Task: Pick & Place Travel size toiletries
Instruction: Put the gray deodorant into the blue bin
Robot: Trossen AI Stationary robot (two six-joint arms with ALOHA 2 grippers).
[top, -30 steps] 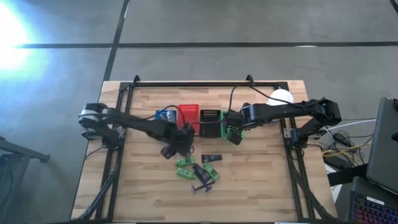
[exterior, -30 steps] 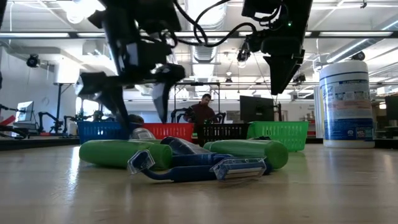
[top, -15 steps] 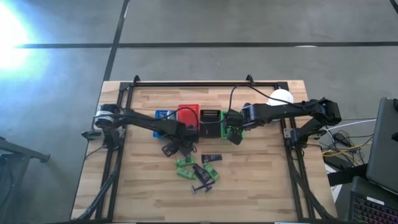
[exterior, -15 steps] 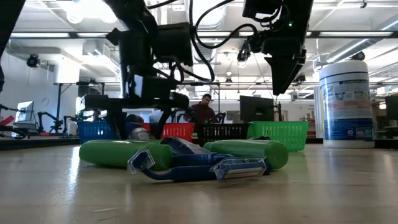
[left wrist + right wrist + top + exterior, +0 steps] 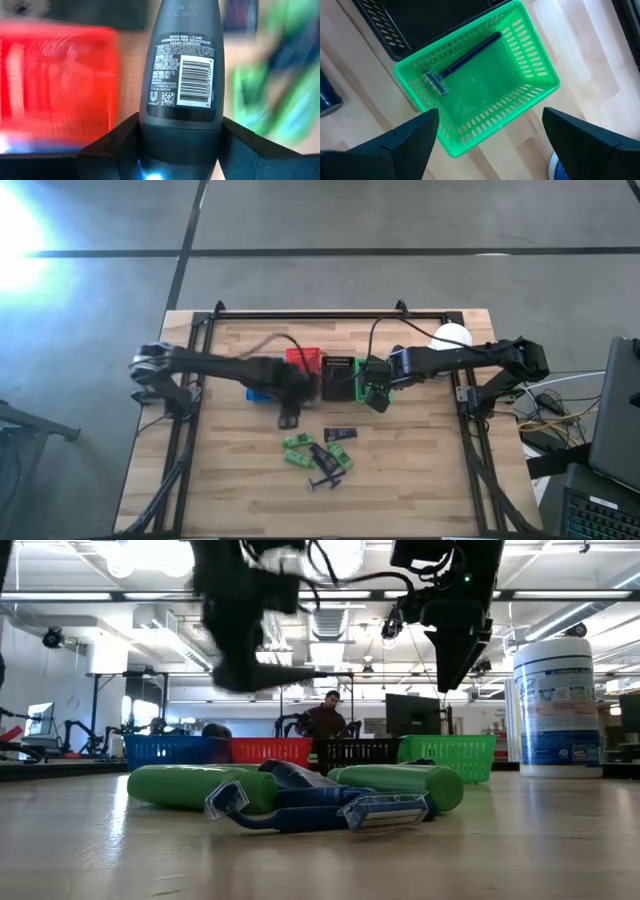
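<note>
My left gripper (image 5: 180,137) is shut on a dark grey deodorant stick (image 5: 182,65) with a barcode label. It hangs blurred beside the red basket (image 5: 303,360), high above the table in the low view (image 5: 250,665). My right gripper (image 5: 490,115) is open, hovering above the green basket (image 5: 485,80), and shows in the high view (image 5: 376,398) and the low view (image 5: 455,655). A dark razor (image 5: 465,60) lies flat on that basket's floor. The other toiletries (image 5: 318,456) lie in a heap on the table: green tubes (image 5: 190,786), razors (image 5: 385,810) and a dark packet (image 5: 340,434). My left gripper pinches the deodorant stick by its wide lower body (image 5: 180,122) between the two fingers (image 5: 125,137). The stick points forward along the fingers, its label side facing the wrist camera. It is lifted clear of the table.
Blue (image 5: 165,750), red (image 5: 270,750), black (image 5: 355,752) and green (image 5: 455,755) baskets stand in a row toward the far edge. A big white container with a blue label (image 5: 555,705) stands at the far right. A person sits in the room behind (image 5: 325,720). Bare wood lies near the table's front.
My left gripper has risen from just above the heap and swung toward the far edge, up to the red basket, turning as it went. The grey deodorant stick has gone up with it, clear of the table. The right arm has kept still.
</note>
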